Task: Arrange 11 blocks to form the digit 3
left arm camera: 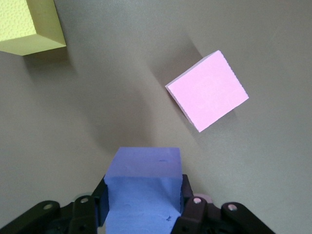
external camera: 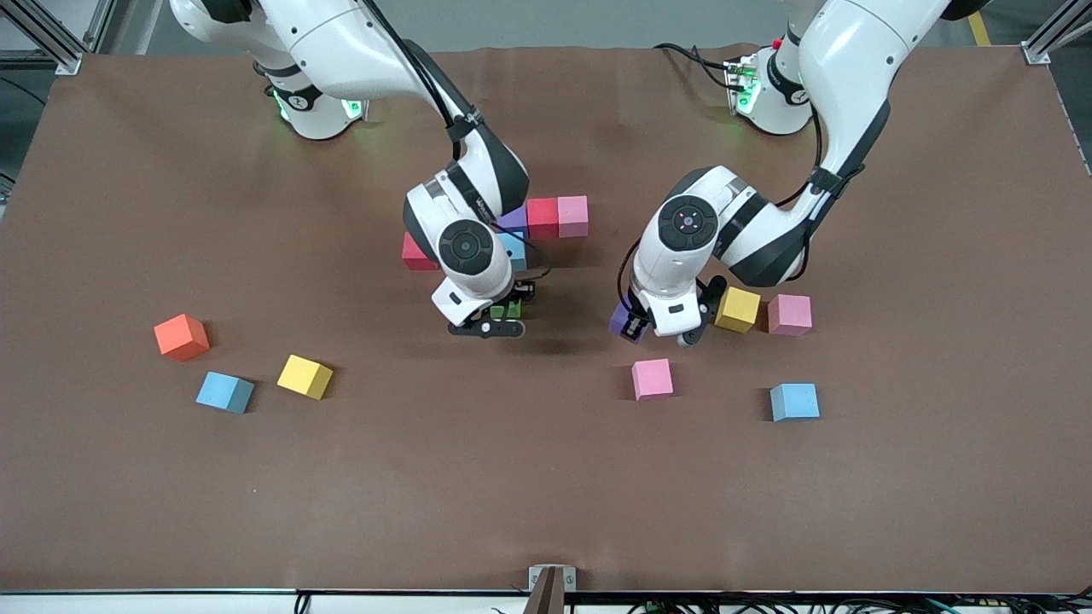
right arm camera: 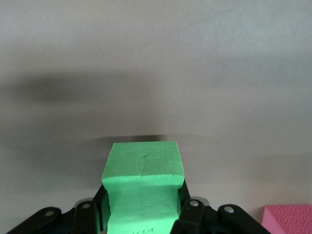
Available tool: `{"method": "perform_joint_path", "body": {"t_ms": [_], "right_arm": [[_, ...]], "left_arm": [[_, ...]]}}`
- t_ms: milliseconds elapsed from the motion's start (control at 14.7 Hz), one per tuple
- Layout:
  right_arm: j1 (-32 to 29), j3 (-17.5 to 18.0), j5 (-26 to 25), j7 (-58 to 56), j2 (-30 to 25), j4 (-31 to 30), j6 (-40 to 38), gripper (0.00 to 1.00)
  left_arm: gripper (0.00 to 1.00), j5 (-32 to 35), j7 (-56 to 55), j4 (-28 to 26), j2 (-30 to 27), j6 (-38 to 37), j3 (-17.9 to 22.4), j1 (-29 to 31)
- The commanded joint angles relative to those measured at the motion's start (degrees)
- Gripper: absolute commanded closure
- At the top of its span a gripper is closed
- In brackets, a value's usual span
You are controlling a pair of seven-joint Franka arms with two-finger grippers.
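A partial figure lies mid-table: a purple block (external camera: 514,217), a red block (external camera: 543,216) and a pink block (external camera: 573,215) in a row, with a light blue block (external camera: 514,248) touching the purple one. Another red block (external camera: 416,253) lies beside them. My right gripper (external camera: 499,320) (right arm camera: 143,200) is shut on the green block (external camera: 503,309) (right arm camera: 143,185) over bare mat. My left gripper (external camera: 633,328) (left arm camera: 145,195) is shut on a purple block (external camera: 622,319) (left arm camera: 144,187), over the mat close to a pink block (external camera: 652,379) (left arm camera: 207,90) and a yellow block (external camera: 737,309) (left arm camera: 29,27).
Loose on the brown mat (external camera: 478,477) lie a pink block (external camera: 789,315) and a light blue block (external camera: 794,402) toward the left arm's end. An orange cube (external camera: 181,337), a light blue block (external camera: 224,392) and a yellow block (external camera: 304,376) lie toward the right arm's end.
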Motion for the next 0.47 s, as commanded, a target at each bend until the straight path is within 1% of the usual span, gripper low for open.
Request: {"method": "perform_joint_path", "body": {"t_ms": [0, 407], "right_arm": [[1.3, -0.3, 0.7, 0.7, 0.1, 0.3, -1.4, 0.77], [1.3, -0.4, 0.6, 0.4, 0.4, -0.1, -1.5, 0.77]], "left_arm": [[0.61, -0.6, 0.4, 0.0, -0.4, -0.7, -0.3, 0.1], [0.61, -0.6, 0.4, 0.0, -0.3, -0.7, -0.3, -0.2]]}}
